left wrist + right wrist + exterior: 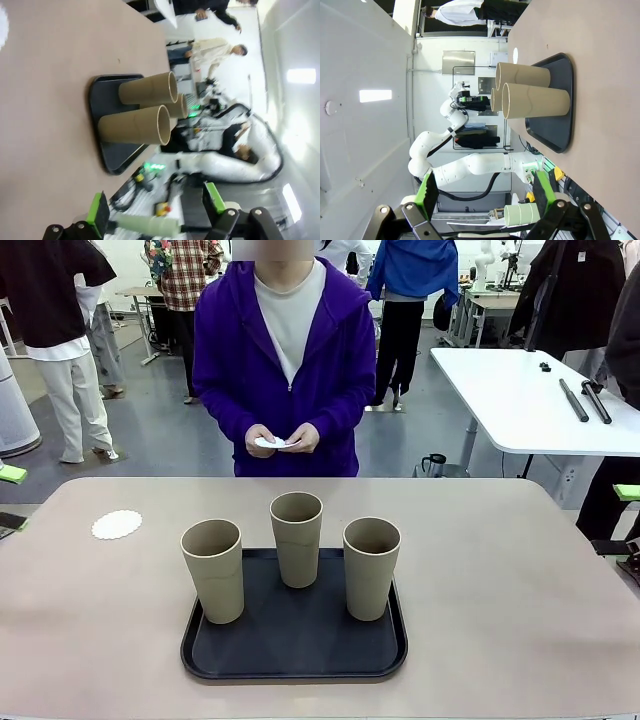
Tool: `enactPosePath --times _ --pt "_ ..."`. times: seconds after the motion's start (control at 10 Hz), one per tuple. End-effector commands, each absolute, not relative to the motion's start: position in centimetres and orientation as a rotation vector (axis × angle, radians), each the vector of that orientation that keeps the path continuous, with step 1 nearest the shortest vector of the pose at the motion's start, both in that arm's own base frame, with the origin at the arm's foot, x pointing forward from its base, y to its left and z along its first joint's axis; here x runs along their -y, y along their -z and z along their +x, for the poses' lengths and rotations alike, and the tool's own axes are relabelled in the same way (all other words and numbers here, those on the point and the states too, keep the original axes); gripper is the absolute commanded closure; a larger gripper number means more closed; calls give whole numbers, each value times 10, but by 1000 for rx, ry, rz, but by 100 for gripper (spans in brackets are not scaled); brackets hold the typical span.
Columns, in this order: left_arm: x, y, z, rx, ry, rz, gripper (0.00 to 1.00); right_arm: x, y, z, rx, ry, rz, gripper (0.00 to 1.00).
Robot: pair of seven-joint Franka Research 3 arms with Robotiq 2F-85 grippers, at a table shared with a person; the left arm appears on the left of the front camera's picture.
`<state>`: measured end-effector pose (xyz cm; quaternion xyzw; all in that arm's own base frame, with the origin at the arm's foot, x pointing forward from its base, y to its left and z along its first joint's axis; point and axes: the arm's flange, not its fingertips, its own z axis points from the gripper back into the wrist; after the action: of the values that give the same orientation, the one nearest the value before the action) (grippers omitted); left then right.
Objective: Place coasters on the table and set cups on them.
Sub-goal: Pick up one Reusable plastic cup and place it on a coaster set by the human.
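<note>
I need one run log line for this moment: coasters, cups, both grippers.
coaster on table | white paper in person's hands | three cups on tray | left gripper open, empty | right gripper open, empty

three cups (297,538) stand on the tray (290,645), a coaster (117,525) left of it.

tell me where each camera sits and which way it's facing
Front: fixed on the robot's side, looking across the table at the person, whose hands show.
Left wrist: on the left arm, rolled sideways, looking along its open left claw at the tray; right arm beyond.
Right wrist: on the right arm, rolled sideways, looking along its open right claw at the tray; left arm beyond.
Shared: all three show the tray with three cups.
</note>
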<state>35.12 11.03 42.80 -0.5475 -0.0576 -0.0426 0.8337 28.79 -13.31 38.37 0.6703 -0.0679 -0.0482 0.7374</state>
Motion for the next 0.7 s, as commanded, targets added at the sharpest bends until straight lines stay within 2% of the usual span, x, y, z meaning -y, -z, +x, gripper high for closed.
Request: enactPosePath --times 0.0,0.2,0.3,0.6 --pt "-81 -479 358 248 470 -895 0 134 -385 289 162 110 1478 0" --pt "-29 -517 359 333 739 -553 0 134 -385 289 162 110 1478 0" --pt "9 -527 352 329 884 -386 0 134 -385 289 162 110 1478 0" --pt "95 -517 342 280 1009 -55 0 134 -385 289 162 110 1478 0"
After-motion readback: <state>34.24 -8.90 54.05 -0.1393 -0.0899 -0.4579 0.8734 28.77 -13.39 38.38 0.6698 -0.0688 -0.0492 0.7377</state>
